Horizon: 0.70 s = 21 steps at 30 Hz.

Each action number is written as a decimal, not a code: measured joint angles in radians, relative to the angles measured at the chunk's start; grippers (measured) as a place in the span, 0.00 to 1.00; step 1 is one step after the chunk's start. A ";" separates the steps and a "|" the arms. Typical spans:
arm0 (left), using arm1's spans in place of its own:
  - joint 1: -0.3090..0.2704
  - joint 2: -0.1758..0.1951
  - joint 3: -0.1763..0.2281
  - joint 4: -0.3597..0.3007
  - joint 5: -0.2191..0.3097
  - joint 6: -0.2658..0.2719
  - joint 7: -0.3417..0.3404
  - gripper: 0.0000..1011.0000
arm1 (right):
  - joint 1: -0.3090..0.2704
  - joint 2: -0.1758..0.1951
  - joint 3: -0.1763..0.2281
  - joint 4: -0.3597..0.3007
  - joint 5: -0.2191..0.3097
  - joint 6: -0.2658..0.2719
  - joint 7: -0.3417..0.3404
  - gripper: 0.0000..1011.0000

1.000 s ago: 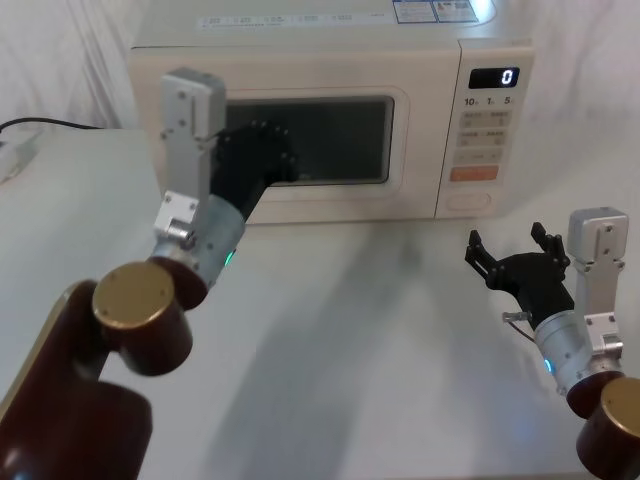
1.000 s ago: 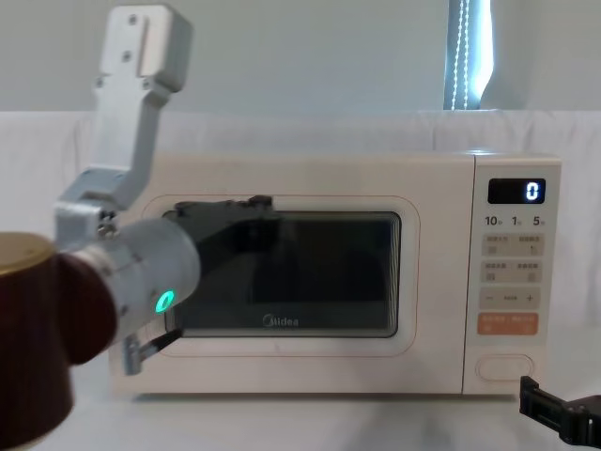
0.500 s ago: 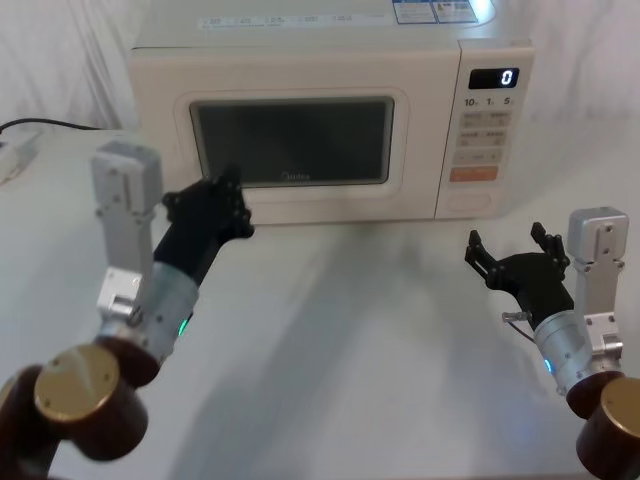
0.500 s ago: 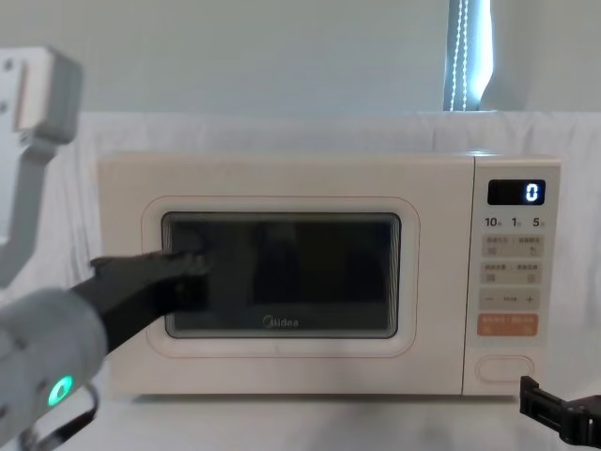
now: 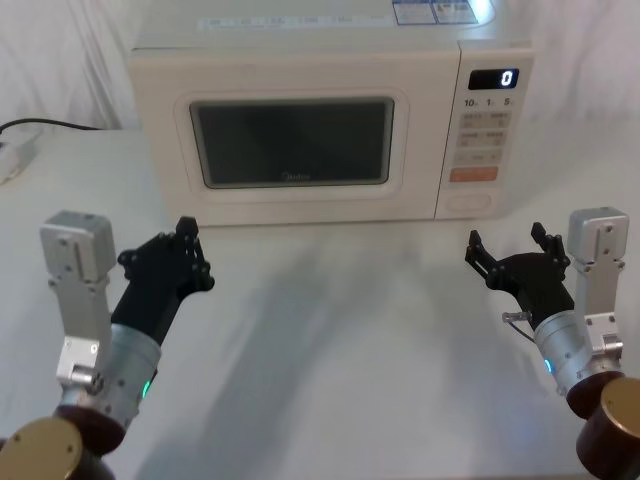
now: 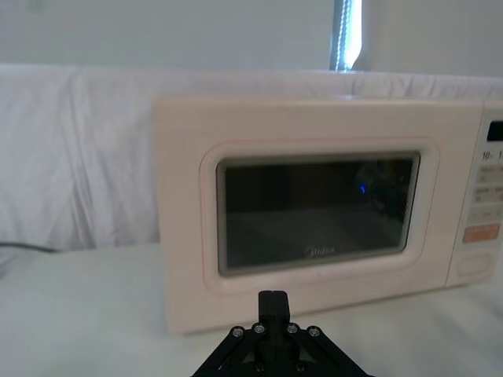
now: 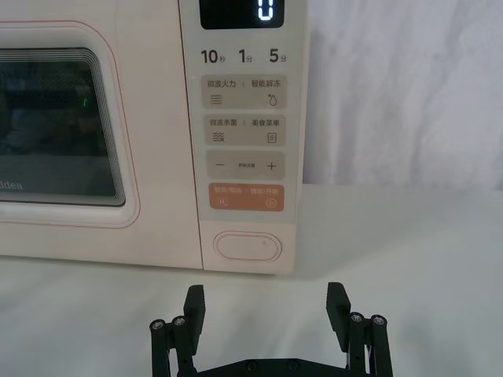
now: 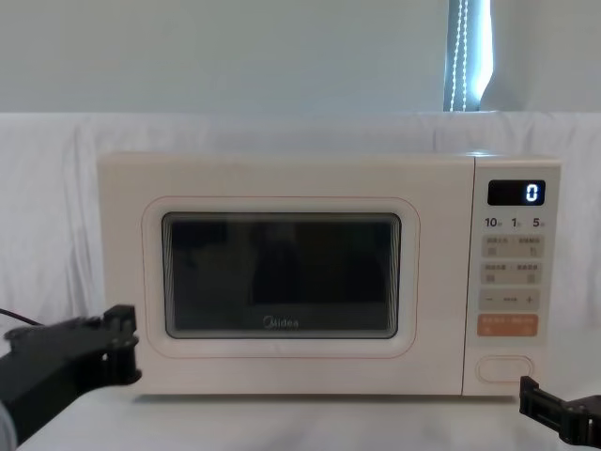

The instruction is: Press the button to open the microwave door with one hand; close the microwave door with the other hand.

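Observation:
The cream microwave stands at the back of the table, and the microwave door (image 5: 290, 145) (image 8: 282, 277) (image 6: 314, 216) sits flush in its frame. The button (image 5: 470, 201) (image 7: 247, 246) (image 8: 504, 368), a wide cream oval, is at the bottom of the keypad panel under the orange key. My left gripper (image 5: 185, 235) (image 6: 273, 302) (image 8: 117, 329) is shut on nothing and hovers over the table in front of the door's left side, well apart from it. My right gripper (image 5: 507, 240) (image 7: 266, 302) is open and faces the button from a short distance, a little below it.
A black cable (image 5: 45, 124) and a white object (image 5: 12, 158) lie at the table's far left. White cloth hangs behind the microwave. The white tabletop (image 5: 340, 320) stretches between the two arms.
My left arm has pulled back from the door's window, down and toward the front left of the table. The door stays closed and the right arm has not moved.

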 joint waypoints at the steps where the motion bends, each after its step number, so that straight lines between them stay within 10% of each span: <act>1: 0.005 0.000 -0.002 -0.001 -0.002 0.000 0.000 0.00 | 0.000 0.000 0.000 0.000 0.000 0.000 0.000 0.99; 21: 0.049 -0.022 -0.023 -0.008 -0.021 -0.003 0.011 0.00 | 0.000 0.000 0.000 0.000 0.000 0.000 0.000 0.99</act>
